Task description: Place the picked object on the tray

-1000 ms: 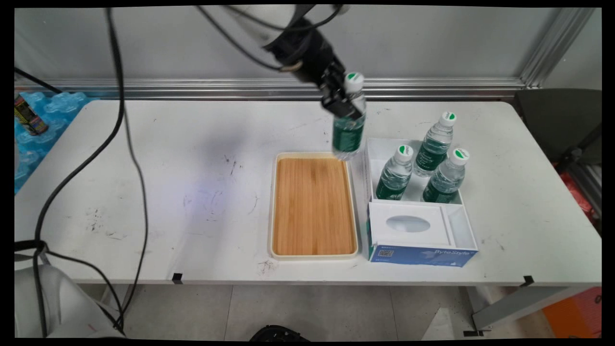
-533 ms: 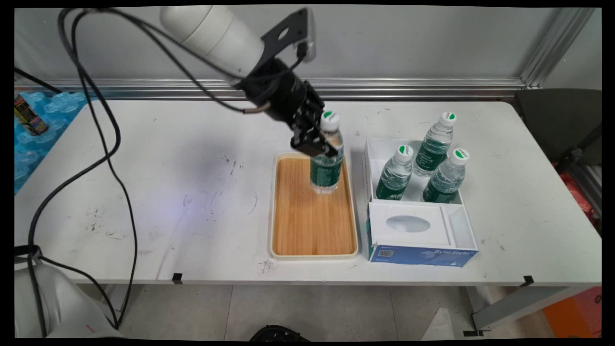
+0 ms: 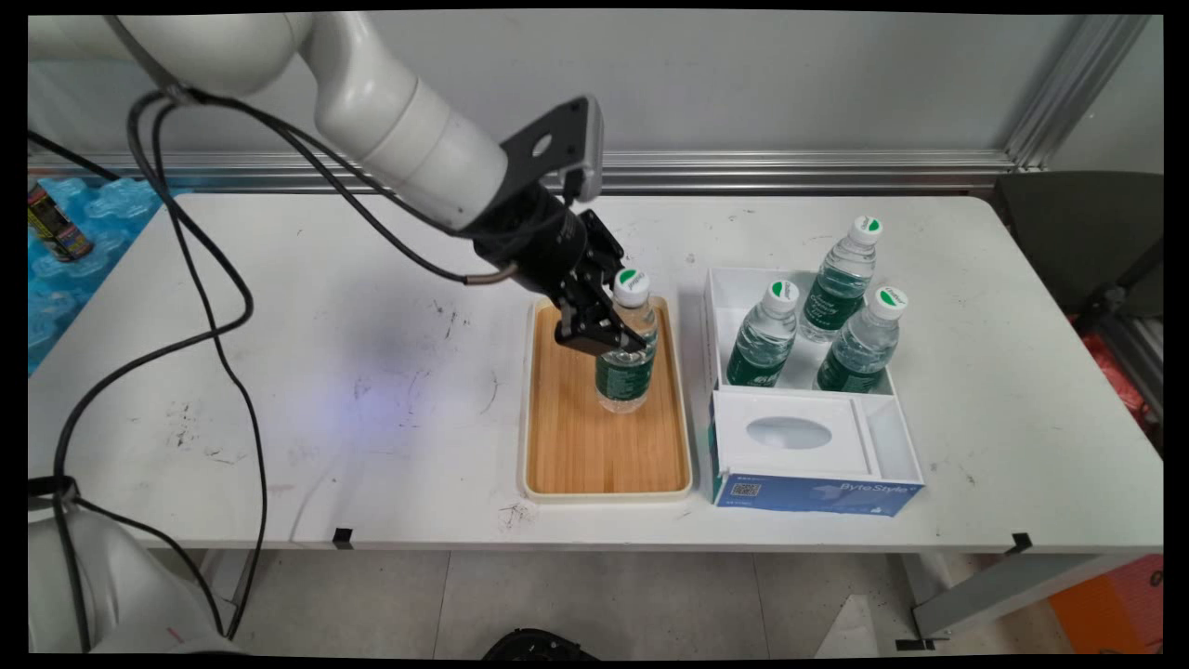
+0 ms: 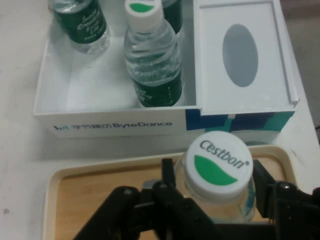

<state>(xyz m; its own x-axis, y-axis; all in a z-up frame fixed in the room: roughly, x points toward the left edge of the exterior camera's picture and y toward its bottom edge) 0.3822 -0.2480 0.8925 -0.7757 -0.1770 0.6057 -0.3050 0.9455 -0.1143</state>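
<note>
**Over the wooden tray, a water bottle held by its neck**

Over the far half of the tray (image 3: 604,446) the gripper (image 3: 602,333) is closed on a water bottle (image 3: 624,367), its two black fingers (image 4: 172,177) pressed on either side just below the white cap. From the main view the bottle stands upright with its base down on the tray's wooden floor, though whether it bears on the wood or hangs just above it cannot be told. The hand view shows only the cap (image 4: 217,162), printed with a green patch and a brand name, and a little of the clear shoulder; the label and base are hidden below the linkage.

Just to the right of the tray sits a white and blue box (image 3: 808,483). Its far compartment is open and holds bottles; its near part is covered by a white lid with an oval opening (image 3: 790,432). Two bottles (image 3: 764,336) (image 3: 864,342) clearly stand inside the compartment. A third (image 3: 841,279) rises behind them at the back wall, and it too stands in the box. In the hand view these bottles are cut off by the top edge, only one showing whole.

At the table's (image 3: 372,325) far left edge lies a blue moulded sheet (image 3: 84,232) with a small dark can (image 3: 54,223) on it, both partly cut off.
</note>
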